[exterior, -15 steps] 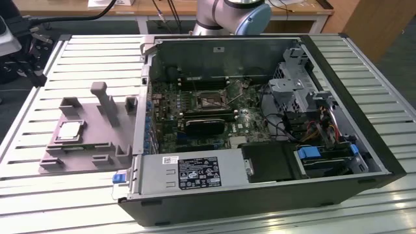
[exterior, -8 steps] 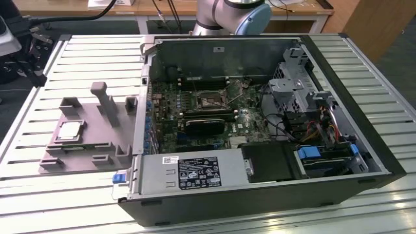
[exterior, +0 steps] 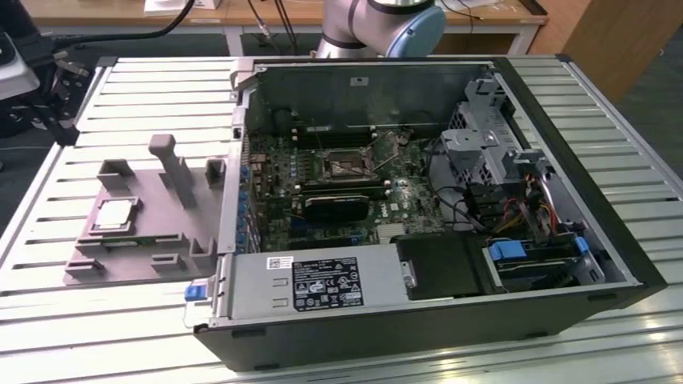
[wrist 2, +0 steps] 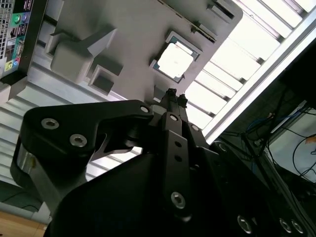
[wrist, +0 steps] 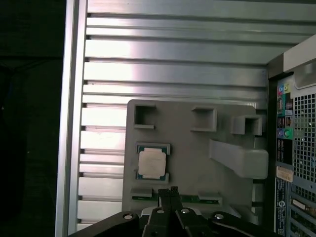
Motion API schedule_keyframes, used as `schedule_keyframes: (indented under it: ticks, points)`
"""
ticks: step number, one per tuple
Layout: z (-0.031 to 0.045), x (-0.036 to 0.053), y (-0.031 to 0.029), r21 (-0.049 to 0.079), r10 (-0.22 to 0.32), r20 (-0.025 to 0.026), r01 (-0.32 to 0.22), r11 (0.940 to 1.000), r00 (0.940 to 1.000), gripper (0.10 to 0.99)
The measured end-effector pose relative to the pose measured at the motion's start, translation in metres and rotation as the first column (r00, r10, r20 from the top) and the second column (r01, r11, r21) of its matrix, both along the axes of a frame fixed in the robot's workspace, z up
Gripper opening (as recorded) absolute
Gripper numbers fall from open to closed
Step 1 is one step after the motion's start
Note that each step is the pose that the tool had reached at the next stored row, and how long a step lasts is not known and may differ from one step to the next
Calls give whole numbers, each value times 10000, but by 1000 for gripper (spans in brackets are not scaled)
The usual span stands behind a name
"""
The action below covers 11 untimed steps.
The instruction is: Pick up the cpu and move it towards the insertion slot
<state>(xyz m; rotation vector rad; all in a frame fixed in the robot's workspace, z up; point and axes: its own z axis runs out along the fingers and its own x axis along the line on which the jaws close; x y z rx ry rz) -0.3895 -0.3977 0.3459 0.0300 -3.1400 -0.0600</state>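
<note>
The cpu (exterior: 115,214) (wrist: 151,163) lies flat on the grey holder (wrist: 197,148), outside the pc case (exterior: 427,328) & well apart from the slot (exterior: 344,166), w/ the gripper (wrist: 168,190) (wrist 2: 173,93) overhead, jaws together & empty, so a clean pick prob. needs them spread, centred, square to its edges.

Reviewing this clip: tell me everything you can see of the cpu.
The cpu is a small flat square chip with a shiny silver metal top and a pale greenish rim. It lies flat, top up, seated in a recess of the grey holder plate on the slatted table, beside the open computer case. Only that plate touches it; the pincer hangs apart from it.
</note>
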Motion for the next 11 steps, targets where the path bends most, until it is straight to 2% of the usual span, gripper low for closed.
schedule_keyframes:
  ticks: [11]
  points:
    - [-201,-8,-6,0,0,1,0,10000,10000,102]
